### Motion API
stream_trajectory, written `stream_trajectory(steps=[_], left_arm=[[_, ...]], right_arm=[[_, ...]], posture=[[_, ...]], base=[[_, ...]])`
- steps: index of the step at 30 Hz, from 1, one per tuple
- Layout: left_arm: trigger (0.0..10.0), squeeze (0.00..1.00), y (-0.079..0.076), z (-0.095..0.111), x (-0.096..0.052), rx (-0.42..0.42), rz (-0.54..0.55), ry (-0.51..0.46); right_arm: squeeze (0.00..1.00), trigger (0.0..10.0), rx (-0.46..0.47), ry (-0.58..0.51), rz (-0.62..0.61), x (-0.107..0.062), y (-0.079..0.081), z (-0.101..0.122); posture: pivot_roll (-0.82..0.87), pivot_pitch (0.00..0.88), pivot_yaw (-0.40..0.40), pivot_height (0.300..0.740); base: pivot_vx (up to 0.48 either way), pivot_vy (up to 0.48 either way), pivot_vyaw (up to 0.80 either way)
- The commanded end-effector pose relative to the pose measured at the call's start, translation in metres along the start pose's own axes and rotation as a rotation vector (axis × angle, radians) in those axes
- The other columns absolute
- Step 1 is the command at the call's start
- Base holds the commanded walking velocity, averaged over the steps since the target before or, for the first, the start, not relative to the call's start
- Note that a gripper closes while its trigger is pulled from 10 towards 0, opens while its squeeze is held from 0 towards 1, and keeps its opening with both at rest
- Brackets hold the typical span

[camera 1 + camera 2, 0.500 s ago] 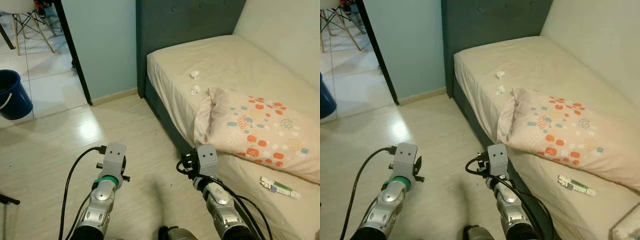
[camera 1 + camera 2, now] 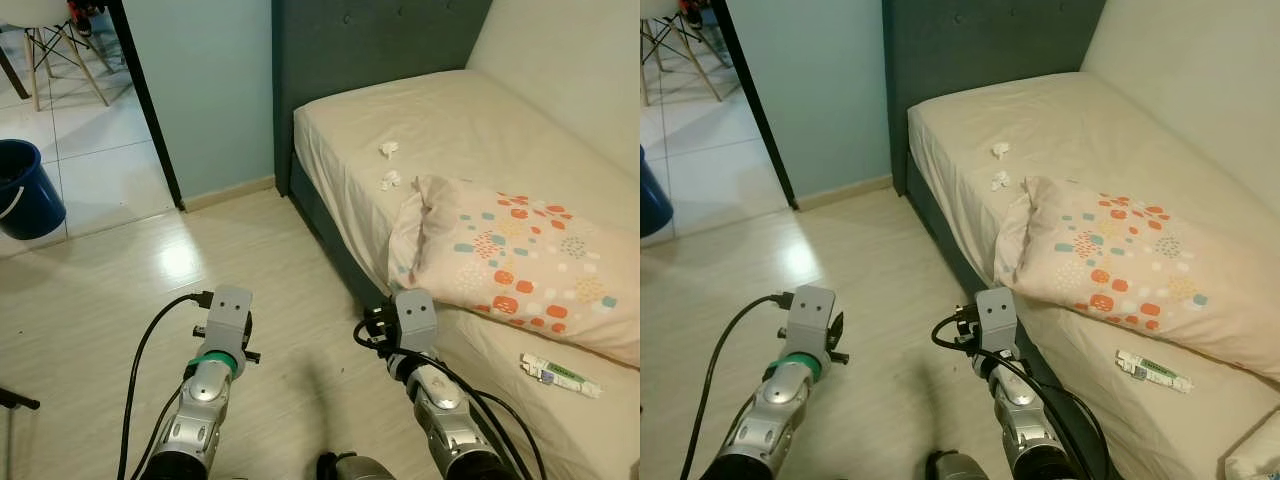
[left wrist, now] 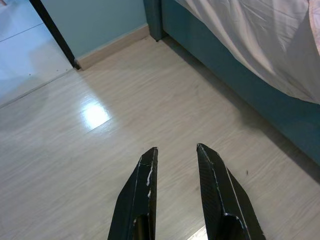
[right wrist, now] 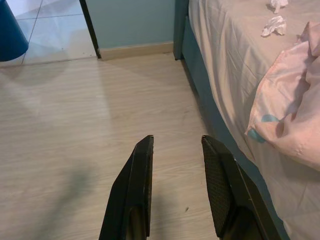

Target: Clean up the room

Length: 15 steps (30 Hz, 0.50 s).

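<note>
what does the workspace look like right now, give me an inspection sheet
surface: bed, cream sheet, beside wood floor
job's things: two crumpled tissues and a tube on the bed
clutter: patterned pillow lying across the bed
grippers: left gripper and right gripper open, empty, over the floor
cables: black cables along both arms
surroundings: blue bucket past the doorway, chair legs

A home bedroom: a bed (image 2: 470, 130) with a pillow (image 2: 510, 250), wood floor (image 2: 120, 300), and doorway (image 2: 70, 110).
</note>
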State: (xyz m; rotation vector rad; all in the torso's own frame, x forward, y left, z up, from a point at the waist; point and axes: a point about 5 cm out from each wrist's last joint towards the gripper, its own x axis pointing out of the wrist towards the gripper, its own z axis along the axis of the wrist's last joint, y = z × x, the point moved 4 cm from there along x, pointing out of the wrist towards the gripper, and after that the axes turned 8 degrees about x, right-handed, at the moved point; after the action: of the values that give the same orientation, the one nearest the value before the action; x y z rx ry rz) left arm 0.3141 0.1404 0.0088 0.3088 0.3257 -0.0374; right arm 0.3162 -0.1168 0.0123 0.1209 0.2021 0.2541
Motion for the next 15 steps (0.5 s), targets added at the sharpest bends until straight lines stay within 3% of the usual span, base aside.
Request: stream_trajectory(steps=[1, 15], left_arm=[[10.0, 0.0, -0.0044, -0.0069, -0.0016, 0.005, -0.016, 0.03], [10.0, 0.0, -0.0046, -0.0076, -0.0024, 0.004, -0.015, 0.031]], right_arm=[[0.0, 10.0, 0.004, 0.008, -0.003, -0.003, -0.0009, -0.0041], [0.0, 10.0, 0.007, 0.012, -0.001, -0.0035, 0.0001, -0.0054]], posture=[[-0.04, 0.033, -0.032, 0.74], [-0.04, 0.033, -0.032, 0.74]], base=[[0.0, 0.0, 0.0], [0.0, 0.0, 0.0]])
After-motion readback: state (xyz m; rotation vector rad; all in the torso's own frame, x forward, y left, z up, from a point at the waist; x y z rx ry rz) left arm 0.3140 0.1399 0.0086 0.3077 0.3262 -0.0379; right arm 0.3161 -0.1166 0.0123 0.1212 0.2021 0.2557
